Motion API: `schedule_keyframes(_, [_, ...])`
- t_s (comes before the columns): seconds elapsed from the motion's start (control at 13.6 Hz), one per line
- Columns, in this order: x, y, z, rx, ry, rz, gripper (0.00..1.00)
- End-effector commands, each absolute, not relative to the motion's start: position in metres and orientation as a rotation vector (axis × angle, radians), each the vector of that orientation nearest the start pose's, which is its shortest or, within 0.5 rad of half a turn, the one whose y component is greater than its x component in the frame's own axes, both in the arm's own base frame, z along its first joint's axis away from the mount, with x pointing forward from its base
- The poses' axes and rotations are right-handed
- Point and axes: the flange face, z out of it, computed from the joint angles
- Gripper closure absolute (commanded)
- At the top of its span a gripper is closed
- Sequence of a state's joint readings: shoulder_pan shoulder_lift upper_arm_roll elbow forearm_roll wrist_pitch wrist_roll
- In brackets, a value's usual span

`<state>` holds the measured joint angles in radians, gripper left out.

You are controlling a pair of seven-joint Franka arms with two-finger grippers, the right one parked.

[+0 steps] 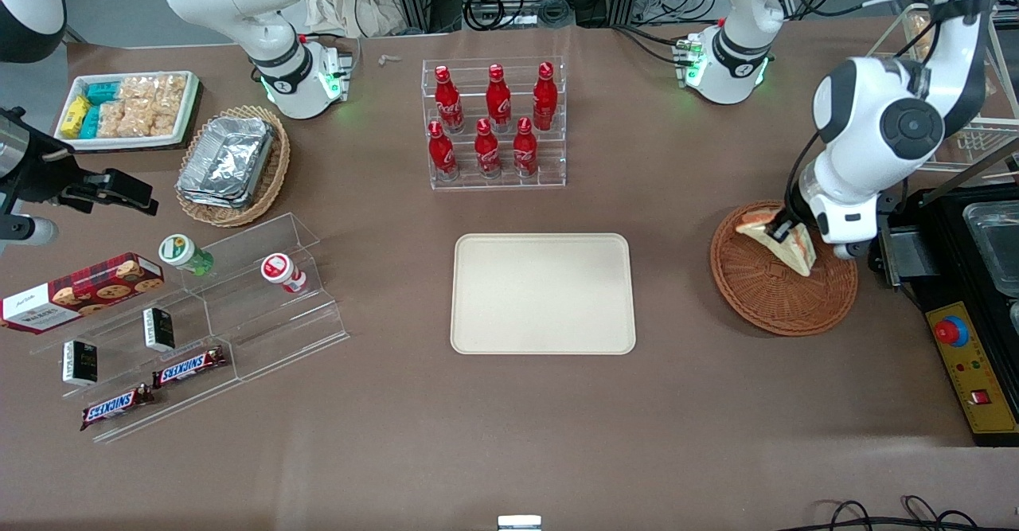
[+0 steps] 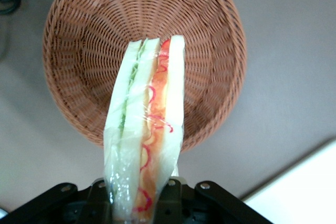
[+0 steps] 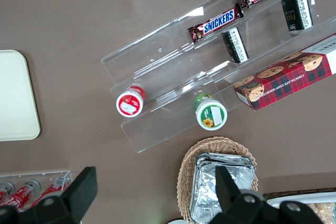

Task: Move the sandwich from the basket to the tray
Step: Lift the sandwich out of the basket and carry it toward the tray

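The sandwich, a plastic-wrapped wedge of white bread with orange-red and green layers, hangs just above the round reddish-brown wicker basket. My gripper is shut on the sandwich from above. In the left wrist view the sandwich stretches away from the gripper over the basket, lifted off its floor. The cream-beige tray lies flat in the middle of the table, toward the parked arm's end from the basket, with nothing on it.
A clear rack of red cola bottles stands farther from the front camera than the tray. A black machine with a red button sits beside the basket at the working arm's end. Foil containers in a tan basket and snack shelves lie toward the parked arm's end.
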<state>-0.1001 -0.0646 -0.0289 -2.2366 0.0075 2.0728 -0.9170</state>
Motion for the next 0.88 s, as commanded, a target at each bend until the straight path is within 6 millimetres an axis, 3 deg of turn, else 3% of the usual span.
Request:
schedule_keyframes(0.0, [0.510, -0.089, 0.436, -2.920, -0.930, 0.148, 1.00])
schedule_keyframes(0.22, [0.505, -0.151, 0.455, -2.979, -0.758, 0.090, 1.00])
schedule_keyframes(0.37, [0.495, -0.192, 0.455, -3.016, -0.636, 0.060, 1.00])
schedule_keyframes(0.52, [0.488, -0.228, 0.455, -3.071, -0.546, -0.001, 1.00])
schedule_keyframes(0.66, [0.479, -0.265, 0.442, -3.109, -0.452, -0.028, 1.00])
schedule_keyframes(0.81, [0.475, -0.282, 0.435, -3.142, -0.432, -0.067, 1.00])
